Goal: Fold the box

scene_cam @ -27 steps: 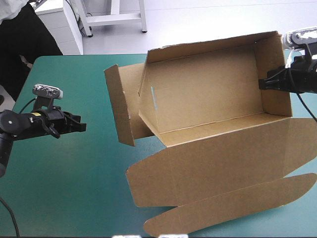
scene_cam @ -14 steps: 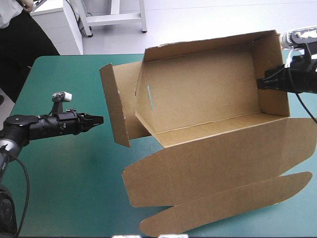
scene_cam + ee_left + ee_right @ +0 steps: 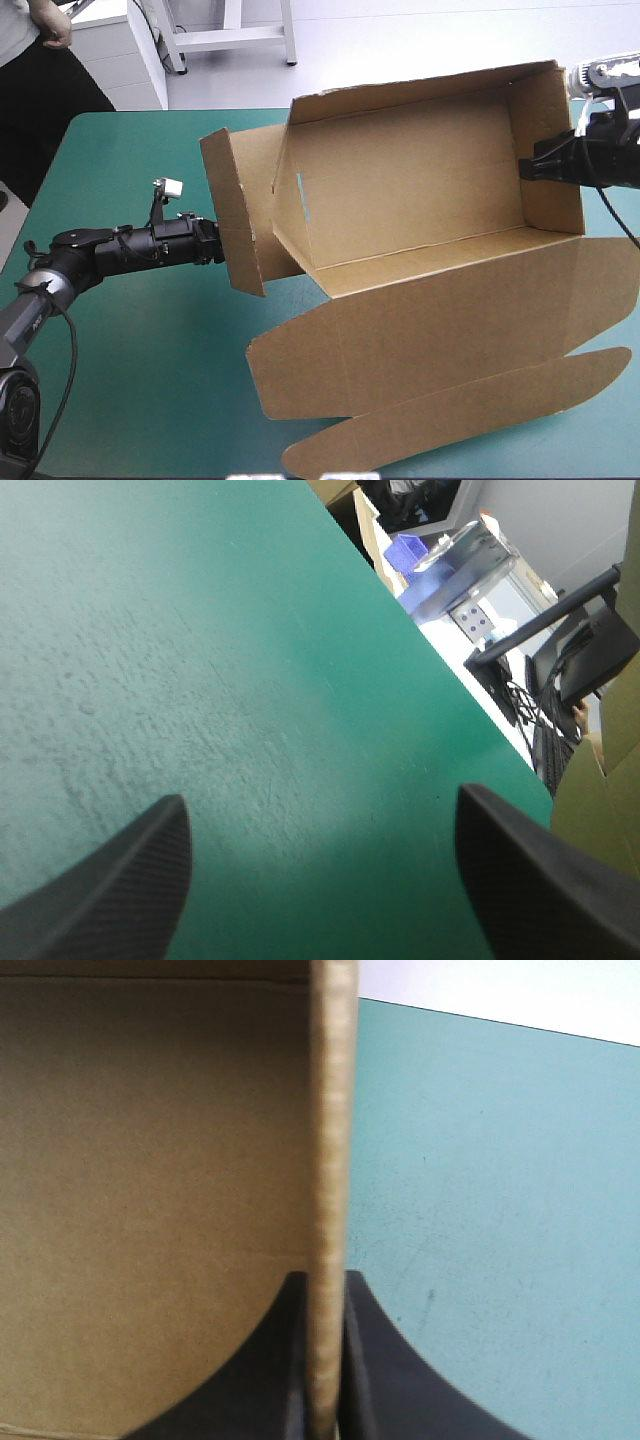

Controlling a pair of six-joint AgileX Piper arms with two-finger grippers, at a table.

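Observation:
The brown box (image 3: 400, 190) stands at the table's right half with its walls raised, and its lid (image 3: 430, 320) lies flat toward the front edge. My right gripper (image 3: 528, 167) is shut on the box's right wall, which shows edge-on between its fingers (image 3: 322, 1280) in the right wrist view, with the box's inside (image 3: 150, 1160) to one side. My left gripper (image 3: 213, 245) reaches up against the loose left end flap (image 3: 235, 215). In the left wrist view it is open (image 3: 320, 800), with only teal-green cover between the fingers and brown board (image 3: 600, 800) beside one finger.
Teal-green cover (image 3: 130, 370) stretches left and front-left of the box. The lid's rounded tuck flap (image 3: 450, 415) lies close to the table's front edge. The box's far wall (image 3: 420, 88) overhangs the table's far edge.
My left arm has swung right across the cover up to the box's left flap, and its fingers have opened. The right gripper keeps its hold on the right wall.

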